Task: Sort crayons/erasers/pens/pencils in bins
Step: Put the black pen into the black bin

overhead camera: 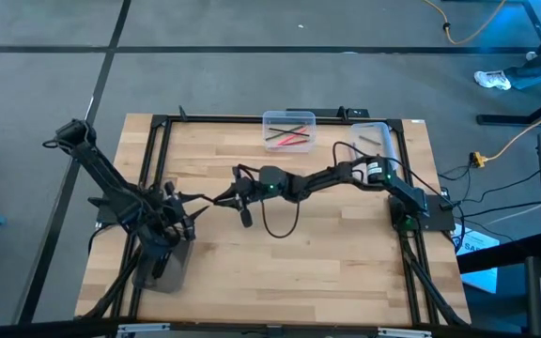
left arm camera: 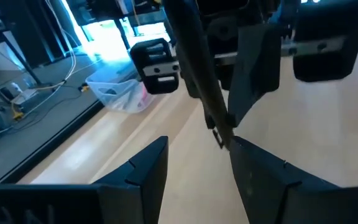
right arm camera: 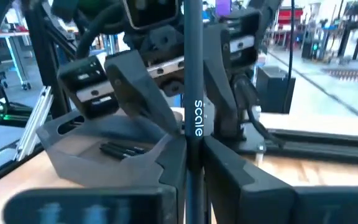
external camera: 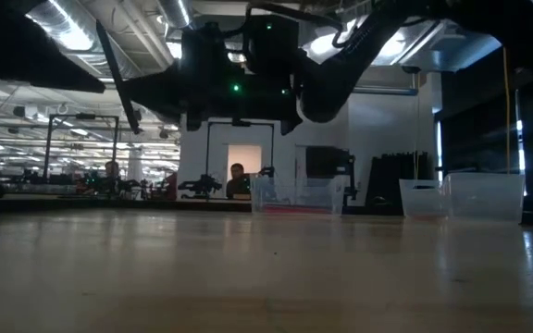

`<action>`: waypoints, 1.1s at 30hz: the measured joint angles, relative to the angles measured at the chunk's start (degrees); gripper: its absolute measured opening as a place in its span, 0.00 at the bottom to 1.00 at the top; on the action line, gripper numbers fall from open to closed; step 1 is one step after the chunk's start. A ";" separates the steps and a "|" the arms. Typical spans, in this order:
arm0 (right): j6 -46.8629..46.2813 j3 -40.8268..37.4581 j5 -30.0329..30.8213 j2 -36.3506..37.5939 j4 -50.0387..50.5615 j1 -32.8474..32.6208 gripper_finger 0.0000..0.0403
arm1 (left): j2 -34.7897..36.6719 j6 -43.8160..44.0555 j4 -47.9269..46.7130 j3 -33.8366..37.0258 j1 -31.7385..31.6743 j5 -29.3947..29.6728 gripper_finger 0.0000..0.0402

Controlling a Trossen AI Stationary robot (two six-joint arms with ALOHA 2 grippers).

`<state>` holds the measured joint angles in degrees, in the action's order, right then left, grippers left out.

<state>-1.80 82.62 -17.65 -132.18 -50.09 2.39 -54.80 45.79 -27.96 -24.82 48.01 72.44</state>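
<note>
My right gripper [overhead camera: 241,192] reaches to the table's middle and is shut on a dark pen [right arm camera: 194,74] printed "scale". The pen also shows in the high view [overhead camera: 245,213] and the left wrist view [left arm camera: 197,74]. My left gripper [overhead camera: 205,200] faces it from the left, open [left arm camera: 197,168]. The pen's lower end [left arm camera: 220,138] lies between its fingers, close to one; whether they touch, I cannot tell. The smoky grey bin [overhead camera: 162,268] stands at the near left and holds dark pens [right arm camera: 122,149]. Two clear bins [overhead camera: 289,130] [overhead camera: 377,139] stand at the far edge. My right gripper pinches the pen's shaft between its two fingers, just below the "scale" lettering [right arm camera: 197,127]. The fingers come level from the table's right and lie across the pen. The pen is lifted clear of the table, and both ends stick out past the fingers.
The middle clear bin holds red and dark sticks [overhead camera: 291,138]. A black frame [overhead camera: 158,141] runs around the wooden table top. Cables hang below my right arm [overhead camera: 275,221]. In the low view a person [external camera: 237,180] sits in the room far behind the table.
</note>
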 joint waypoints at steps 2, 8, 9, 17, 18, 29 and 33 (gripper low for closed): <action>0.99 0.03 0.00 0.02 -0.04 -0.04 0.14 | 0.31 -1.75 2.18 0.00 -0.28 -0.02 0.41; 2.99 0.03 0.05 0.02 0.10 -0.29 0.14 | 1.77 -7.77 8.94 0.00 -1.51 -0.25 0.41; 3.71 0.03 0.11 0.02 0.16 -0.37 0.14 | 1.94 -9.31 10.51 0.00 -1.93 -0.87 0.41; 5.48 0.03 0.63 0.02 -0.39 -1.05 0.14 | 2.15 -20.87 20.69 0.00 -7.31 -10.21 0.38; 5.46 0.03 0.67 0.02 -0.41 -1.00 0.14 | 2.15 -21.54 21.28 0.00 -7.88 -10.68 0.37; 5.35 0.03 0.36 -0.02 -1.98 -1.01 0.14 | 3.18 -22.35 21.74 -0.04 -9.38 -14.38 0.18; 5.39 0.03 -0.07 -0.02 -2.38 -1.08 0.14 | 5.68 -22.33 19.55 -0.52 -9.42 -17.93 0.11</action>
<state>3.58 82.65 -17.72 -132.20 -52.47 1.31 -49.11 23.46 -8.41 -25.34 38.59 54.51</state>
